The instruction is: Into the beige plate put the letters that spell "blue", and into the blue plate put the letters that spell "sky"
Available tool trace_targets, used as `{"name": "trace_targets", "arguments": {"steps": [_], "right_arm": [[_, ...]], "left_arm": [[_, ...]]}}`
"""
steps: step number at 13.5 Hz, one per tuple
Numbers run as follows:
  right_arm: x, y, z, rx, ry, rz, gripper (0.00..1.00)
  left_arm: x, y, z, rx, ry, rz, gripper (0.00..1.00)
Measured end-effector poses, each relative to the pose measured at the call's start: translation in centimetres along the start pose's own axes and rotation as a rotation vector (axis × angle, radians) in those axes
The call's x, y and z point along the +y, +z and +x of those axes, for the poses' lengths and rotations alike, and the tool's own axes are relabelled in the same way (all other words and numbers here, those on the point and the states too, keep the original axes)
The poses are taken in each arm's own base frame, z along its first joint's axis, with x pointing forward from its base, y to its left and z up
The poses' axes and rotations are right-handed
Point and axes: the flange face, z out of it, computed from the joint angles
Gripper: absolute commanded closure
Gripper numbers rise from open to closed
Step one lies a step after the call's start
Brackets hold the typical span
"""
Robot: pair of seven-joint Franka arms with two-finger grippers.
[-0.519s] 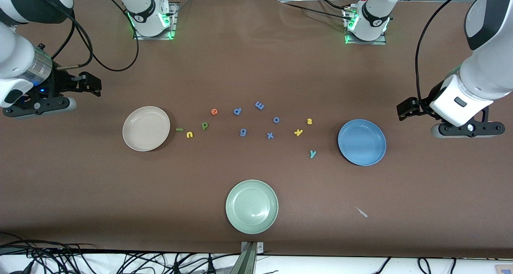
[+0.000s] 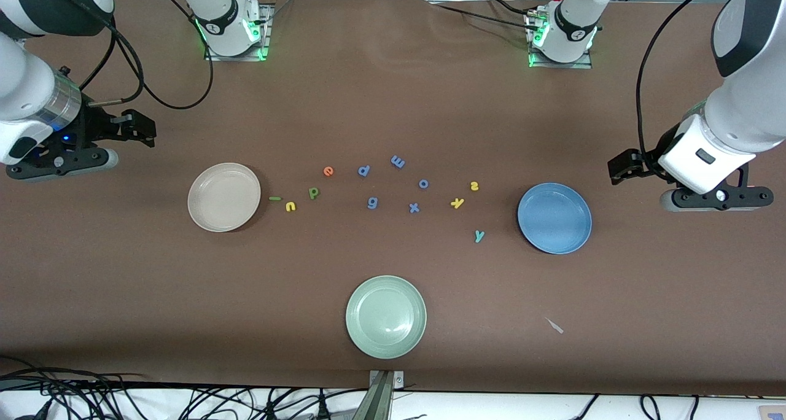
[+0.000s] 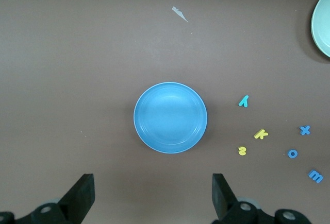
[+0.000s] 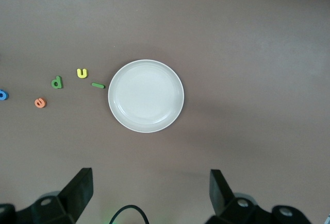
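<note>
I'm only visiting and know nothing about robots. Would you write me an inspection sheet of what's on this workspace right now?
Surface: brown table, bare between items.
Job's things: beige plate and blue plate, both empty; d, l, u, e lie beside the beige plate; s, k, y beside the blue one.
Clutter: green plate; five periwinkle letters; a pale scrap.
Pincers: left pincer and right pincer open, holding nothing; both arms wait.
Cables: black bundle along the front edge.
Surroundings: two other robot arms at the far edge.
</note>
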Motion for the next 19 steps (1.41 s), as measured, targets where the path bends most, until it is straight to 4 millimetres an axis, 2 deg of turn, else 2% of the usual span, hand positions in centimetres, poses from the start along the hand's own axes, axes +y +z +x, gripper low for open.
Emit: {"name": "trace_targets", "arguments": {"steps": [13,16,19], "right_arm": [[0.6,0.1,-0.1,-0.001,0.011,0.000,0.00],[1.0,0.1,-0.1,-0.001,0.020,0.012,0.00],[2.4,0.3,-0.3,0.000,0.048,0.048,0.00]], "left_arm": [[-0.1,0.2,-0.3,-0.022,0.011,0.005,0.00],[-0.1,0.2,-1.1,-0.031,0.064,0.010,0.00],[-0.8,0.8,-2.6,0.011,0.070,0.003,0.00]]}}
